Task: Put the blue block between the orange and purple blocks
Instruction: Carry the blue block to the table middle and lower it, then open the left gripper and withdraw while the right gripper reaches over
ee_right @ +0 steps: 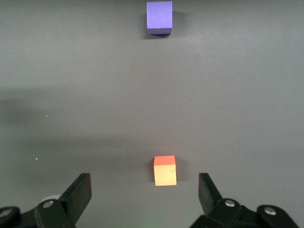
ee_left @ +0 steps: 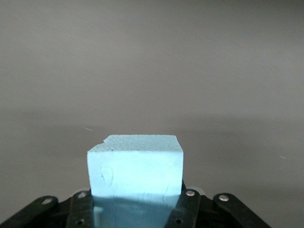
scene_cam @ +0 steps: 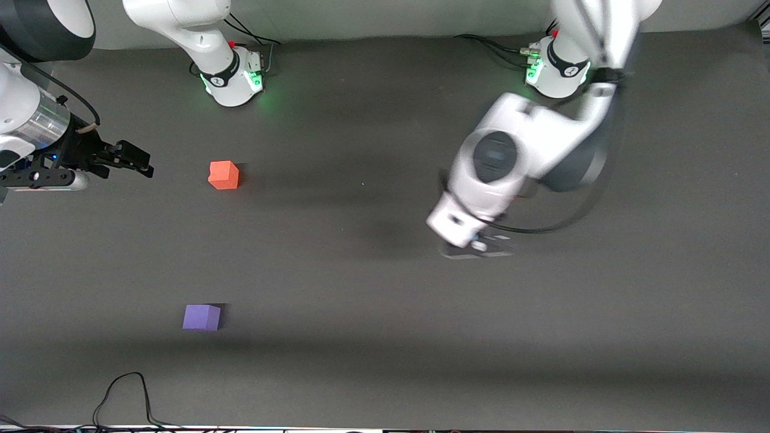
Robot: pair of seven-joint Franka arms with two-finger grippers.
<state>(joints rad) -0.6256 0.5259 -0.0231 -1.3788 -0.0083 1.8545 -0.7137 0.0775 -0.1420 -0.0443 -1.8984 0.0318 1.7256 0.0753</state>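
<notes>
The blue block point(ee_left: 135, 166) is a pale sky-blue cube gripped between the fingers of my left gripper point(ee_left: 135, 211). In the front view the left gripper point(scene_cam: 478, 246) is raised over the table's middle, toward the left arm's end, and the arm hides nearly all of the block. The orange block point(scene_cam: 223, 175) sits toward the right arm's end. The purple block point(scene_cam: 201, 317) lies nearer the front camera than the orange one. My right gripper point(scene_cam: 135, 161) is open and empty beside the orange block. The right wrist view shows the orange block point(ee_right: 165, 171) and the purple block point(ee_right: 159, 17).
The two arm bases point(scene_cam: 231, 78) point(scene_cam: 556, 69) stand along the table's back edge. A black cable point(scene_cam: 126, 391) loops on the table near the front edge, toward the right arm's end. Dark mat lies between the orange and purple blocks.
</notes>
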